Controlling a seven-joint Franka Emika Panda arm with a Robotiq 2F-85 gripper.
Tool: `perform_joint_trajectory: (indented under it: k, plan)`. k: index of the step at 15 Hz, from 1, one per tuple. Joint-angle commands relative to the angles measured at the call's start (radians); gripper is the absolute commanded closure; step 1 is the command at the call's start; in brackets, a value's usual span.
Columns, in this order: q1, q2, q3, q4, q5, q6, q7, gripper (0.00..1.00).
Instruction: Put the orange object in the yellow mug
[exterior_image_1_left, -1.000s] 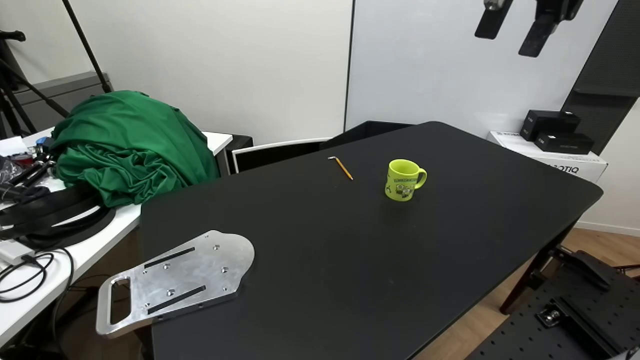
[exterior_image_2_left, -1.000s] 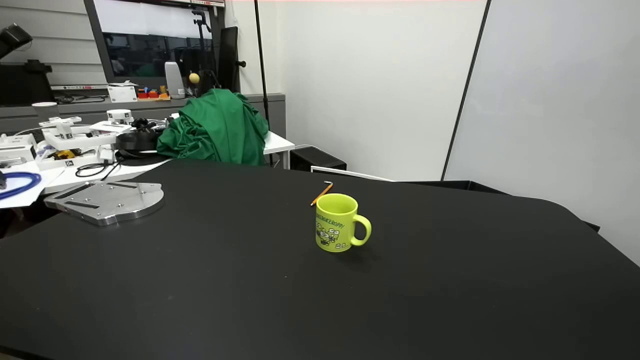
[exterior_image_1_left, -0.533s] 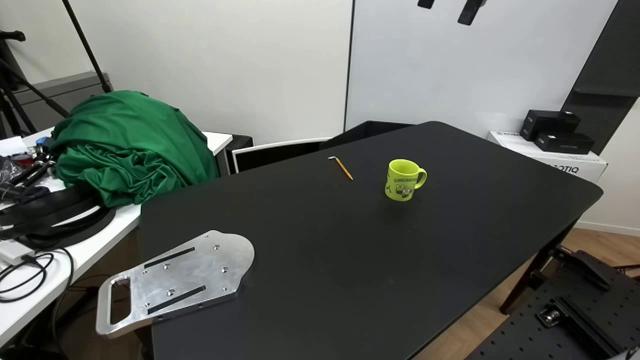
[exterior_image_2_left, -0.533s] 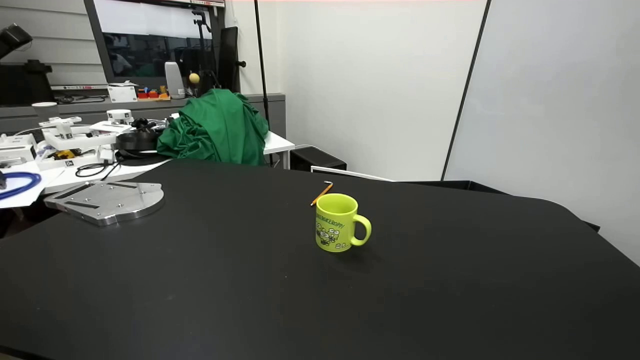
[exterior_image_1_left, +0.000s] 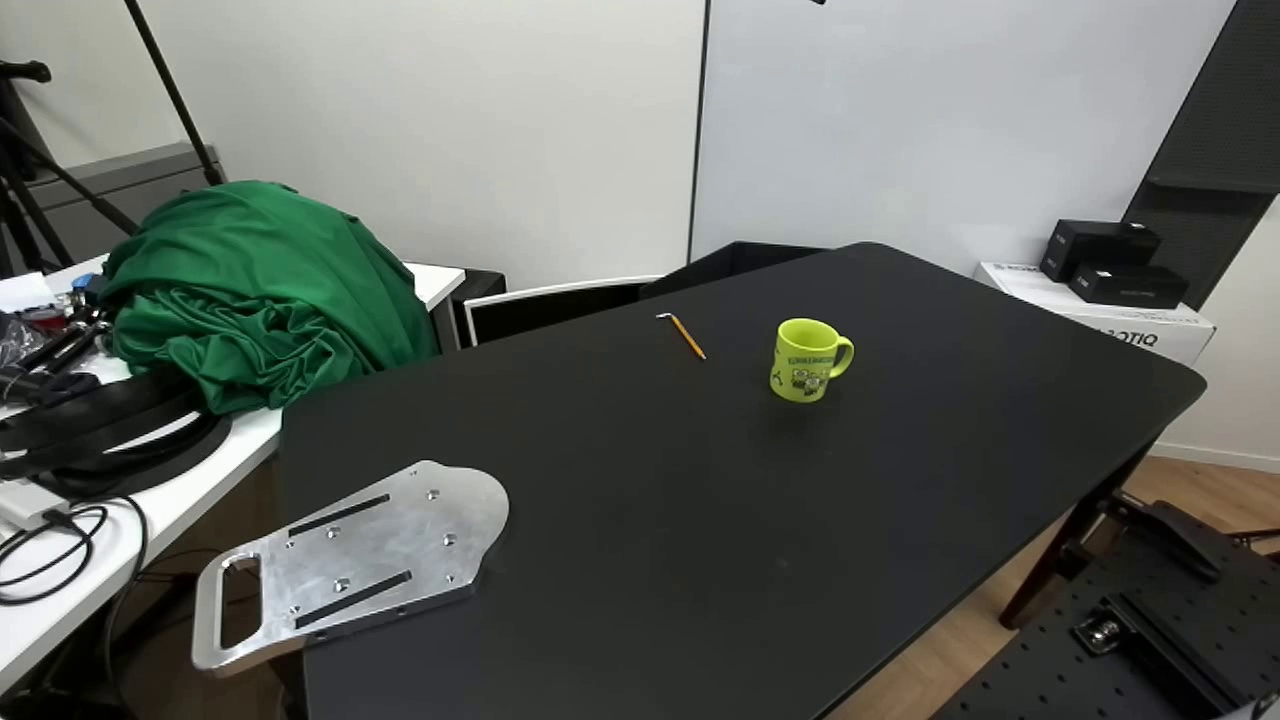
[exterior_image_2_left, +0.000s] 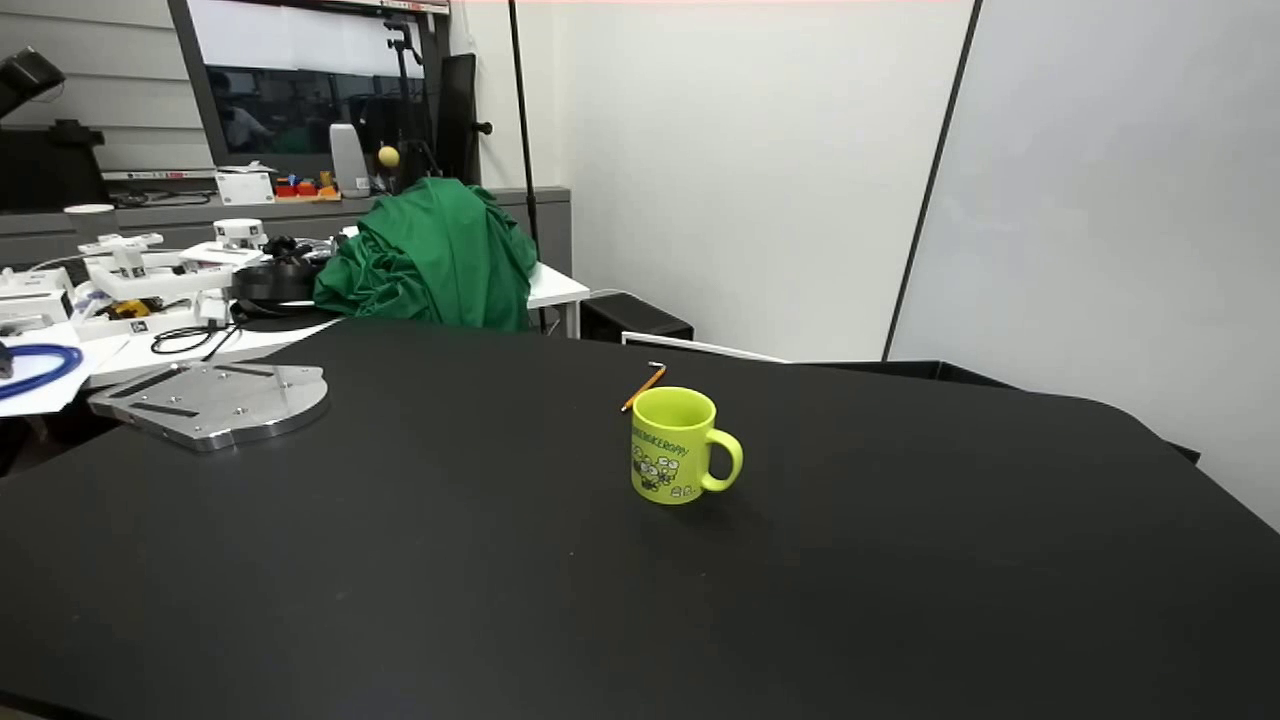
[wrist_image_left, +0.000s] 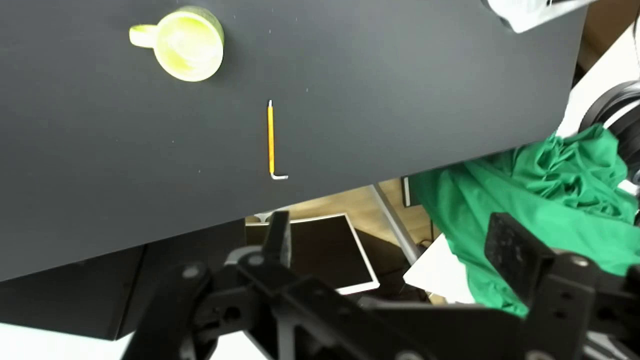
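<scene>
The jaws stand wide apart with nothing between them in the wrist view, presumably spread so that they can straddle the slim orange-sleeved hex key (wrist_image_left: 271, 140), which lies flat on the black table (wrist_image_left: 380, 75), near the yellow-green mug (wrist_image_left: 187, 47) but apart from it, its bent end toward the table's edge. The mug stands upright, mouth up, which suits dropping the key in, and the straight orange shaft looks the likeliest hold; the jaws hang high above the table, though both exterior views all but leave them out.
</scene>
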Motion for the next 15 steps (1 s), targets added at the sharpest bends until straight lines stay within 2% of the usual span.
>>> perform_joint_trajectory:
  k: [1, 3, 10, 12, 15]
  plan:
    - [-0.016, 0.050, 0.006, 0.054, 0.000, 0.014, 0.032, 0.00]
    - [-0.021, 0.094, 0.006, 0.084, 0.002, 0.019, 0.030, 0.00]
    - [-0.019, 0.068, 0.009, 0.069, 0.002, 0.017, 0.028, 0.00]
    - [-0.016, 0.150, 0.011, 0.134, -0.004, -0.007, 0.043, 0.00]
    - [-0.012, 0.243, 0.020, 0.216, -0.019, 0.043, 0.072, 0.00]
